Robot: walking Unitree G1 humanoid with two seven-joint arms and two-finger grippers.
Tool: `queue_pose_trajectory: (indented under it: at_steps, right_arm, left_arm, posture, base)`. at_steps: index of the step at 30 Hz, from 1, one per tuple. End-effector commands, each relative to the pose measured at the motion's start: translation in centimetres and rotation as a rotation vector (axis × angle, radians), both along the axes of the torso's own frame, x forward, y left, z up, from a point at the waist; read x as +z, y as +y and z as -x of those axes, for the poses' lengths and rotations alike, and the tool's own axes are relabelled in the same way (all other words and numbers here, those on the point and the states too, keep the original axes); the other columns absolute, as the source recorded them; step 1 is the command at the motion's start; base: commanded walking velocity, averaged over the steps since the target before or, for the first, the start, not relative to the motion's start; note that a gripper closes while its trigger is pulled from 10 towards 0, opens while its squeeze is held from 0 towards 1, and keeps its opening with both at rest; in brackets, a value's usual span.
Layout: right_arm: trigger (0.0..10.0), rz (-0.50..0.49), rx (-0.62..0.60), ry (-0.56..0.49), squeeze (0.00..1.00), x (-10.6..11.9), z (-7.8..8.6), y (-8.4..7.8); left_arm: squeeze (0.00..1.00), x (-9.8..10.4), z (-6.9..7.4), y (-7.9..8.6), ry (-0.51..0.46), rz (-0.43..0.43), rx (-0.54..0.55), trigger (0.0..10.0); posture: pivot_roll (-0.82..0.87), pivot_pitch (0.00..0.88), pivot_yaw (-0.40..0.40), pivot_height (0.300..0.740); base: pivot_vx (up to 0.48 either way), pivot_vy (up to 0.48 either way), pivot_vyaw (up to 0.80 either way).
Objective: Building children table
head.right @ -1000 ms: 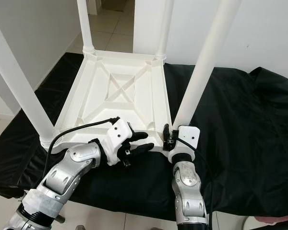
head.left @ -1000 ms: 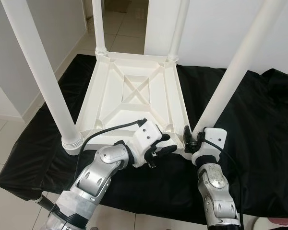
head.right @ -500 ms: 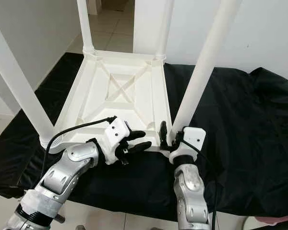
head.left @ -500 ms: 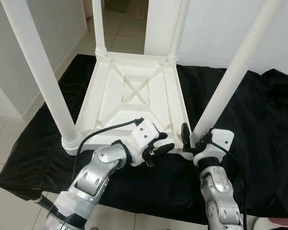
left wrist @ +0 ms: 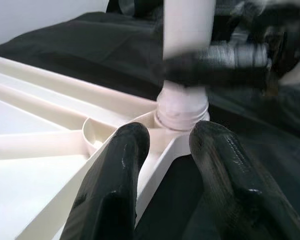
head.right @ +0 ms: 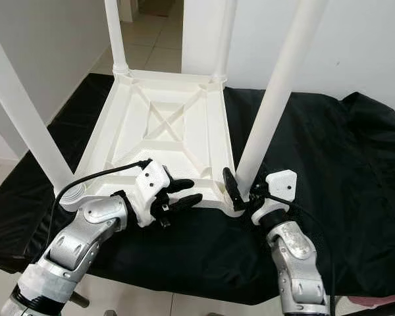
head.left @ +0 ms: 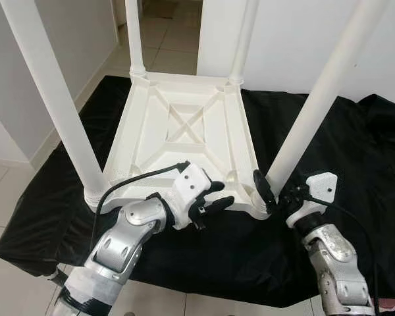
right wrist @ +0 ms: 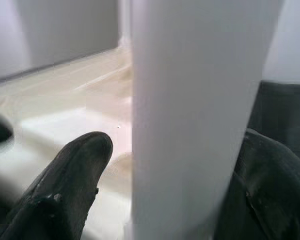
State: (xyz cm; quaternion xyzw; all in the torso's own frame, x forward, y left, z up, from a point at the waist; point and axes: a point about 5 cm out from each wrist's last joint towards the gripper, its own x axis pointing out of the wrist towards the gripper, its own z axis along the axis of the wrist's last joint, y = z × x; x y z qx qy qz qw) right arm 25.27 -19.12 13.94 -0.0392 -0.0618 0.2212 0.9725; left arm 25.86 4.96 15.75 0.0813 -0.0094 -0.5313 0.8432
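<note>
Low platform draped in crumpled black cloth (head.left: 355, 151), standing on pale tiled floor (head.left: 178, 39).
Directly on it: white plastic children's table (head.left: 184, 138), upside down, four round legs pointing up.

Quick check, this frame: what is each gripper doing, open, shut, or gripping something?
Left gripper: open, fingers straddling the near rim of the upturned white plastic table.
Right gripper: open, fingers either side of the table's near-right white cylindrical leg, at its base.
</note>
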Motion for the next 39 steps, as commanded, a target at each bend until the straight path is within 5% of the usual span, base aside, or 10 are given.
queue_pose_trajectory:
  at_steps: [1, 5, 6, 7, 8, 18, 19, 25, 39]
  right_arm:
    - [10.0, 0.007, 0.071, 0.043, 0.00, -0.3, -0.1, -0.6]
    - [9.6, 0.040, 0.177, 0.100, 0.00, -1.0, -1.0, -0.9]
    - [2.4, 0.055, 0.202, 0.113, 0.00, -1.2, -1.6, -0.9]
    - [2.4, 0.065, 0.215, 0.120, 0.00, -1.3, -1.9, -0.8]
    - [0.0, 0.061, 0.228, 0.121, 0.00, -1.3, -2.5, -0.8]
    - [0.0, 0.034, 0.276, 0.142, 0.00, -1.6, -3.2, -0.4]
    - [10.0, 0.022, 0.277, 0.152, 0.00, -1.7, -2.9, -0.2]
    - [10.0, -0.018, 0.252, 0.145, 0.00, -1.9, -2.4, 0.1]
    - [10.0, -0.099, -0.163, 0.072, 0.00, -1.6, -1.1, 1.9]
  left_arm:
    - [0.00, 0.3, 0.5, -0.4, 0.002, 0.000, -0.046, 10.0]
    - [0.00, 0.6, 0.2, -0.5, 0.001, -0.002, -0.062, 10.0]
    - [0.00, 0.8, 0.2, -0.5, -0.005, -0.004, -0.068, 10.0]
    - [0.00, 0.9, 0.1, -0.6, -0.011, -0.005, -0.072, 10.0]
    - [0.00, 1.1, 0.0, -0.6, -0.015, 0.000, -0.077, 10.0]
    - [0.00, 1.2, -0.1, -0.5, -0.019, -0.027, -0.070, 10.0]
    - [0.00, 1.3, 0.1, -0.5, -0.021, -0.020, -0.080, 10.0]
    - [0.00, 1.4, 0.0, -0.5, -0.015, -0.008, -0.082, 10.0]
    - [0.00, 1.8, -0.6, -0.3, -0.026, 0.001, -0.077, 10.0]
  posture:
    - [-0.09, 0.000, -0.033, 0.740]
    - [-0.08, 0.003, -0.023, 0.740]
    - [-0.07, 0.000, -0.023, 0.740]
    - [-0.07, 0.000, -0.023, 0.740]
    - [-0.06, 0.001, -0.023, 0.740]
    - [-0.06, 0.000, -0.027, 0.740]
    - [-0.06, 0.016, -0.031, 0.740]
    - [-0.08, 0.013, -0.029, 0.740]
    - [-0.07, 0.000, -0.029, 0.740]
  base:
    - [0.000, 0.000, 0.00]
    - [0.000, 0.000, 0.00]
    - [0.000, 0.000, 0.00]
    - [0.000, 0.000, 0.00]
    - [0.000, 0.000, 0.00]
    - [0.000, 0.000, 0.00]
    - [0.000, 0.000, 0.00]
    - [0.000, 0.000, 0.00]
    - [0.000, 0.000, 0.00]
